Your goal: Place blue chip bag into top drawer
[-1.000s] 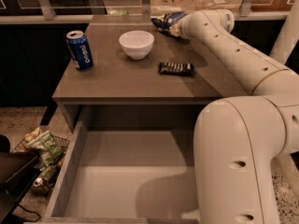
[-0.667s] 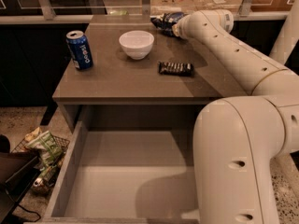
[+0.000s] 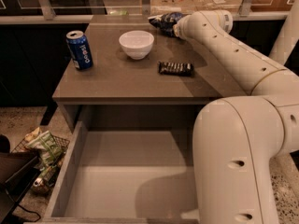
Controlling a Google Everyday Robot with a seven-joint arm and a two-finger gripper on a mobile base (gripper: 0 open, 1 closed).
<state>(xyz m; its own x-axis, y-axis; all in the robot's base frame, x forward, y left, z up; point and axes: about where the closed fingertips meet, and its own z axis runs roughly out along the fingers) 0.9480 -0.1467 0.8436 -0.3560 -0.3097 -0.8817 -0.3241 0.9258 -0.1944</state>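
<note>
Comparing this moment with the views from a second ago, I find almost no change; the arm holds the same reach across the bench (image 3: 117,80), and the claw (image 3: 177,29) remains at the far edge, pressed up against the blue chip bag (image 3: 163,22). The bag lies immediately left of the claw, touching it, crumpled and resting on the bench surface; it has not lifted or shifted. I cannot tell whether the claw is open or closed, as the wrist housing hides its tip.

Reference positions from the claw:
- white bowl (image 3: 136,43): left of the claw and slightly nearer to me; apart from the bag;
- candy bar (image 3: 175,68): directly nearer to me than the claw; well clear of it;
- soda can (image 3: 79,49): far left of the claw;
- top drawer (image 3: 126,181): pulled out, below bench level, well back toward me from the claw; nothing lies in it.

Judgement: the standstill suggests the grasp is being settled; lift and transfer to the drawer are not yet done.
</note>
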